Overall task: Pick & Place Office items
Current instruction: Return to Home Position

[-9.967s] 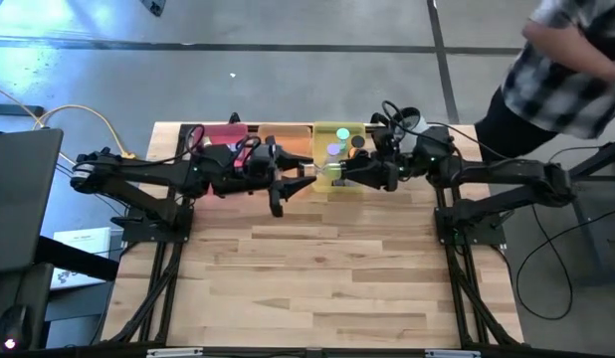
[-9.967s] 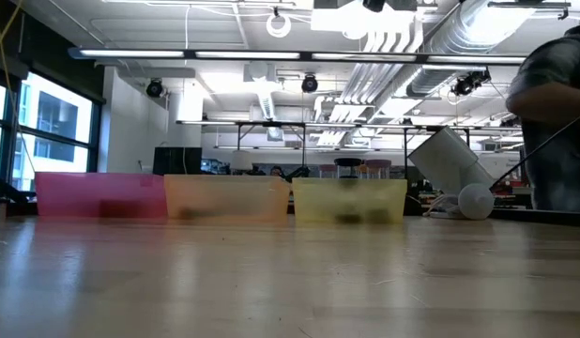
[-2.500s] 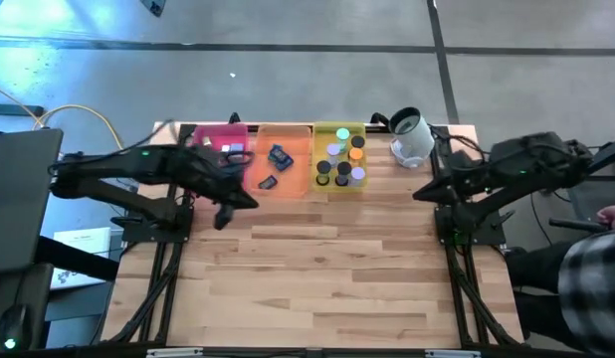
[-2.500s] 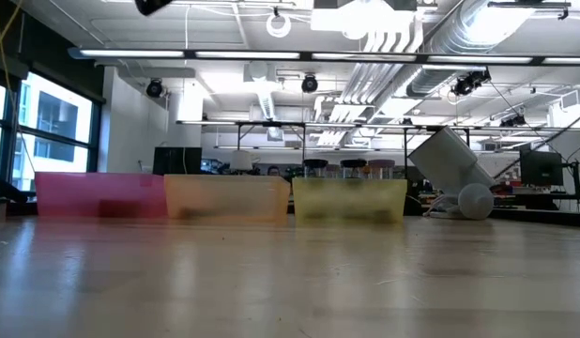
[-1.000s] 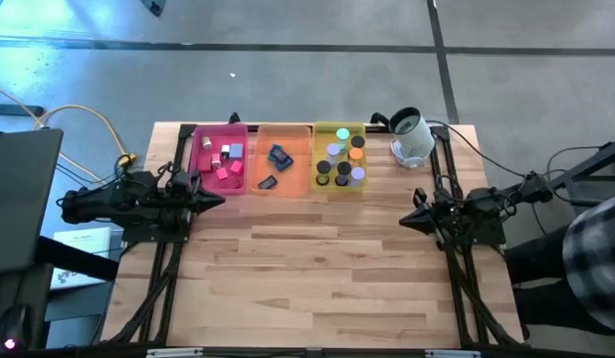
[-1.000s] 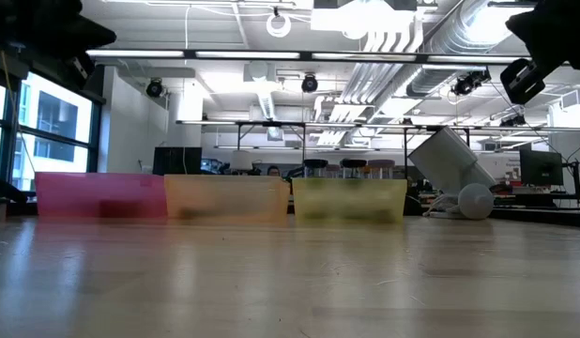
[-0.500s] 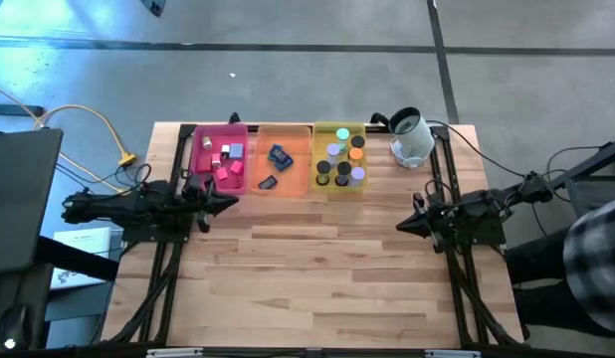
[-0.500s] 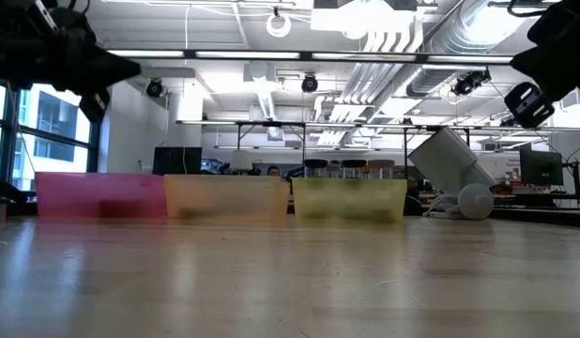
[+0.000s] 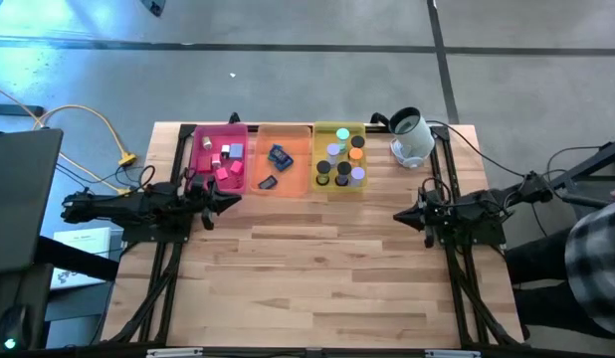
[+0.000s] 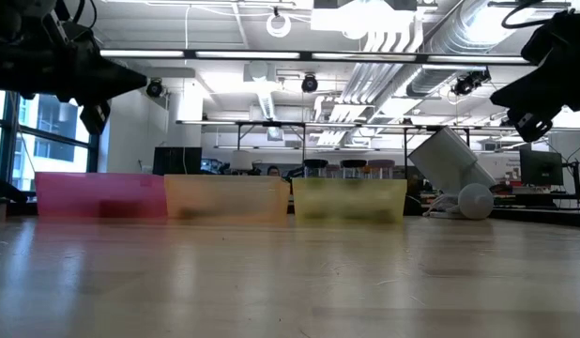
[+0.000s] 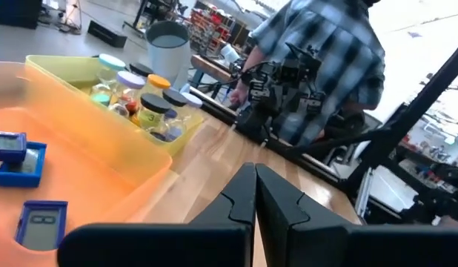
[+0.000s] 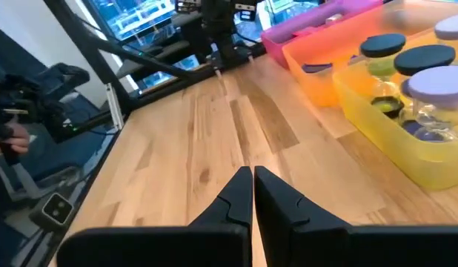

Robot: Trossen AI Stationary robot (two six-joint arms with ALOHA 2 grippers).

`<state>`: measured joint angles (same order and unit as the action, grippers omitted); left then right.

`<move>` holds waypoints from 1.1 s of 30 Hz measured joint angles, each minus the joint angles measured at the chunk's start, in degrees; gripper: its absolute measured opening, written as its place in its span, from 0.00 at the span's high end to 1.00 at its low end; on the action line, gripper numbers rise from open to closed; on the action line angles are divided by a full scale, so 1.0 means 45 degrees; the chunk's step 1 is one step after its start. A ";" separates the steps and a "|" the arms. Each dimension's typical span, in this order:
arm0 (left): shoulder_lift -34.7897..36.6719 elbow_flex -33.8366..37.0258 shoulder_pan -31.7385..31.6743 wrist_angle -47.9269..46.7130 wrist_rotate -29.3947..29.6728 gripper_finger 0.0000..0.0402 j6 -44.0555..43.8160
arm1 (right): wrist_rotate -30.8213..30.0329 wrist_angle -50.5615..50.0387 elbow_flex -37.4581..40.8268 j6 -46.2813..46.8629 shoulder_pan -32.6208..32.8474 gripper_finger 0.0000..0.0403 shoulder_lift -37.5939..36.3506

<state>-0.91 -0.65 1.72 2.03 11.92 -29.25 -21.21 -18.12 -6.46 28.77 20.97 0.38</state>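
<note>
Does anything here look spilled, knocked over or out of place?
Nothing stands out. The cubes sit in the pink tray, the blue rectangles in the orange tray, the cylinders in the yellow tray. The left gripper and right gripper hang shut and empty at the table's sides.

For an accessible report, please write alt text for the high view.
A pink tray, orange tray and yellow tray hold small office items along one table edge, beside a white device. The left gripper and right gripper hang shut at the sides.
</note>
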 joint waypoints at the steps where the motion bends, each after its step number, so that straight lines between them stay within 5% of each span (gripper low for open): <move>1: 0.0000 0.0005 0.0000 0.0004 0.0006 1.00 -0.0086 | 0.0016 -0.0027 0.0000 -0.0005 0.0004 0.99 0.0000; 8: 0.0000 0.0030 0.0000 0.0033 -0.0004 1.00 -0.0113 | 0.1246 0.0078 0.0000 -0.0729 -0.0001 0.99 0.0000; 16: 0.0000 0.0039 0.0000 0.0033 -0.0004 1.00 -0.0084 | 0.3022 0.2731 0.0301 -0.2433 -0.0001 0.99 0.0000; 23: 0.0000 0.0044 0.0000 0.0055 -0.0011 1.00 -0.0081 | 0.2883 0.4023 0.1035 -0.2606 0.0004 0.99 0.0208; 28: 0.0000 0.0044 0.0000 0.0106 -0.0023 1.00 -0.0079 | 0.1060 0.3919 0.0996 -0.1929 0.0001 0.99 0.0246; 33: 0.0000 0.0044 0.0000 0.0130 -0.0033 1.00 -0.0079 | 0.0822 0.3891 0.0991 -0.2192 0.0004 0.99 0.0457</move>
<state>-0.91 -0.45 1.72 2.61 11.77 -29.61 -17.51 -0.61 -2.00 18.91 20.99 2.44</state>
